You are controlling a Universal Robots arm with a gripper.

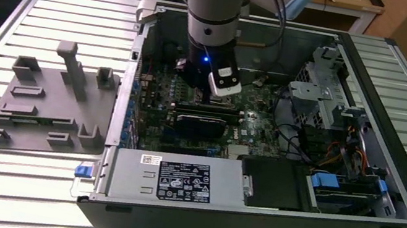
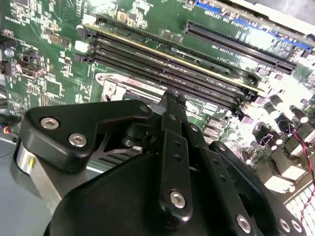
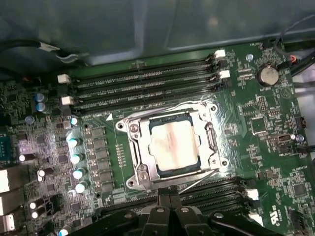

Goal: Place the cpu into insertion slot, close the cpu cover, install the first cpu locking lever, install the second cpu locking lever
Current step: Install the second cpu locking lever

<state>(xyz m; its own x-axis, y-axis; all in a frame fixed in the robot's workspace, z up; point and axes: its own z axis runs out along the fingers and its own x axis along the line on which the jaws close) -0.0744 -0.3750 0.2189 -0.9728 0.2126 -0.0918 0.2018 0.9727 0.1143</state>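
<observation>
Cpu [image 3: 173, 146] seated in socket, cpu cover [image 3: 134, 142] shut over it; tool [image 3: 170, 209] fingers together, empty, poised at socket's six o'clock edge.

A slatted metal counter [image 1: 80, 4] carries the things. An open computer case [image 1: 251, 223] lies on it, toward the exterior view's right. Just beside the case, on the exterior view's left, a grey moulded fixture tray [image 1: 46, 102] with upright posts rests flat on the slats.
</observation>
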